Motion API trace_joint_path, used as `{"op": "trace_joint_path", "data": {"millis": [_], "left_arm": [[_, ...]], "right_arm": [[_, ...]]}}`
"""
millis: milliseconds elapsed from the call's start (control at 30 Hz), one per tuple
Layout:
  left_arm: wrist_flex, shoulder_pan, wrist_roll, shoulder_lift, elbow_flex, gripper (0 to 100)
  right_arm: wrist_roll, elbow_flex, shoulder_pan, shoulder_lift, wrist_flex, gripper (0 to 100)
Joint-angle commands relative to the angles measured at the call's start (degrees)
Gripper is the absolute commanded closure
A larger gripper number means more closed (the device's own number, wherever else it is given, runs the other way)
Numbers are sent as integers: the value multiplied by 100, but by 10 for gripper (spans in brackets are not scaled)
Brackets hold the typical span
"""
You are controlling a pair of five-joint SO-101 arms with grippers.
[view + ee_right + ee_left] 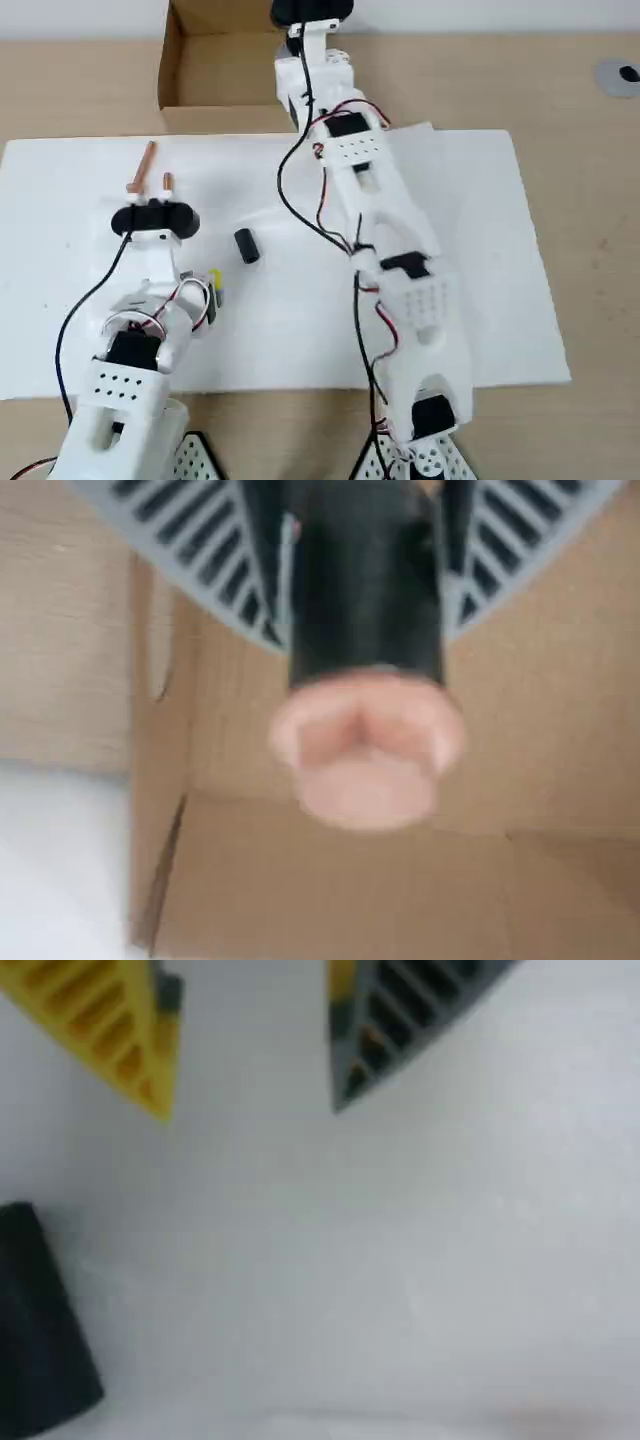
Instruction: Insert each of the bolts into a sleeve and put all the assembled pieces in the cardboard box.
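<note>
My right gripper (365,610) is shut on a black sleeve (365,580) with a pinkish bolt head (365,750) sticking out of its end. It hangs over the inside of the cardboard box (300,880). In the high view the right arm (360,170) stretches across the sheet to the box (200,70) at the back. My left gripper (250,1090) is open just above the white sheet, with a yellow finger (110,1020) and a grey one. A loose black sleeve (35,1330) (247,245) lies beside it. Two copper-coloured bolts (140,168) (167,182) lie at the back left.
A white sheet (480,300) covers the wooden table. The left arm (150,330) stands at the front left, with cables trailing from both arms. A grey disc (618,76) sits at the far right edge.
</note>
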Motion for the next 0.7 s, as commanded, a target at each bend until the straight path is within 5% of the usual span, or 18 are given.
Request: {"op": "trace_joint_path", "data": {"millis": [0,333,667], "left_arm": [[-167,-62,44,4,-9,882],[-167,-185,26,-4,-18,933],[-176,-185,35,-4,-9,933]], "right_arm": [[-97,-1200,-31,426,475,986],[308,-3178,22,1982,1969,977],[387,-4576,84,2492,3314,743]]}}
